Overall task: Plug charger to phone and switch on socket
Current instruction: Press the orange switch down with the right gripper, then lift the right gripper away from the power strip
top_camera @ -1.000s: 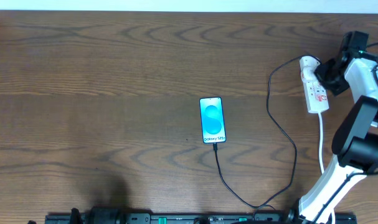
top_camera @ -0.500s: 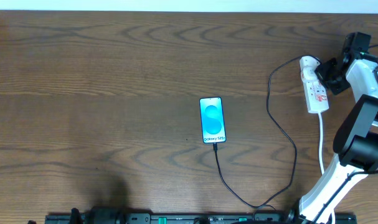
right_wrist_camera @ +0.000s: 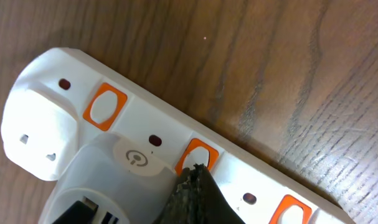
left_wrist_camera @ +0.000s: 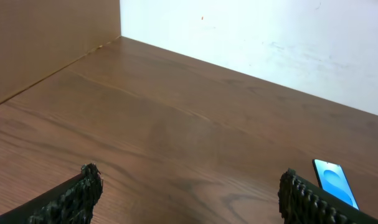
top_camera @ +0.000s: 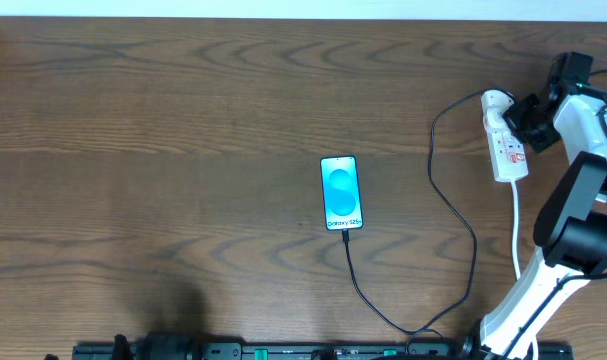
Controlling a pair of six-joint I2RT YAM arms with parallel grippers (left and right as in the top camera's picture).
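- The right fingers (right_wrist_camera: 195,186) appear pressed together into one dark tip. It rests at the lower edge of an orange switch (right_wrist_camera: 197,157) on the socket (top_camera: 505,140), which lies at the far right of the table (top_camera: 183,120). Contact that far off-centre could let the tip slide off the rocker without flipping it.
- The tip sits hard against the white plug block (right_wrist_camera: 108,180) seated in the socket. A push angled that way could press on the block instead of the switch, or lever it loose.
- The socket lies free on the table, so a sideways shove would probably skid or turn it. That would drag its white cord (top_camera: 516,215) along as well.
- The charger (top_camera: 350,262) runs in a slack loop from the socket to the bottom edge of the phone (top_camera: 341,193), mid-table, where its tip seems seated. If the socket shifts far, the loop could tighten and tug the tip out.
- The left fingers (left_wrist_camera: 76,196) are spread wide over bare table, well apart from the phone, so nothing braces either item.
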